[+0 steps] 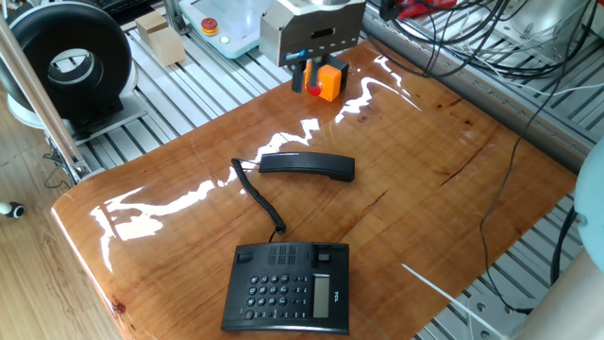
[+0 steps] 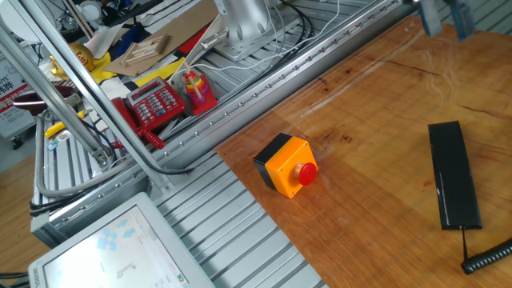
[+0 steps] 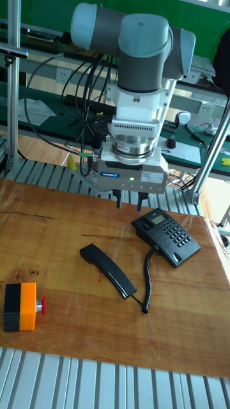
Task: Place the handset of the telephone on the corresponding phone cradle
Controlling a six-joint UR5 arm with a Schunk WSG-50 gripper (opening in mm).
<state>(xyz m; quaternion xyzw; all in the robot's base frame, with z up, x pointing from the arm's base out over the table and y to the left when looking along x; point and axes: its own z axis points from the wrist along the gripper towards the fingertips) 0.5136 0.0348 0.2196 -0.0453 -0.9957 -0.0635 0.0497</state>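
Hovering spread and empty, the two fingers (image 3: 129,203) hang above one handset (image 3: 107,270) lying on the surface (image 3: 57,255), with one telephone (image 3: 165,237) just beyond it.

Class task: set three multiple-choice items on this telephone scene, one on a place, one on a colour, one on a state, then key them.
1. Where does the handset lie?
A. on the phone cradle
B. on the table, apart from the telephone
C. in the gripper

2. What colour is the button box?
A. orange and black, red button
B. green
C. white

3. The gripper is:
A. shut on the handset
B. empty, above the table
C. pressing keys

Key: 1 B, bare wood separates them; 2 A, plain in both fixed views; 3 B, nothing between its fingers.
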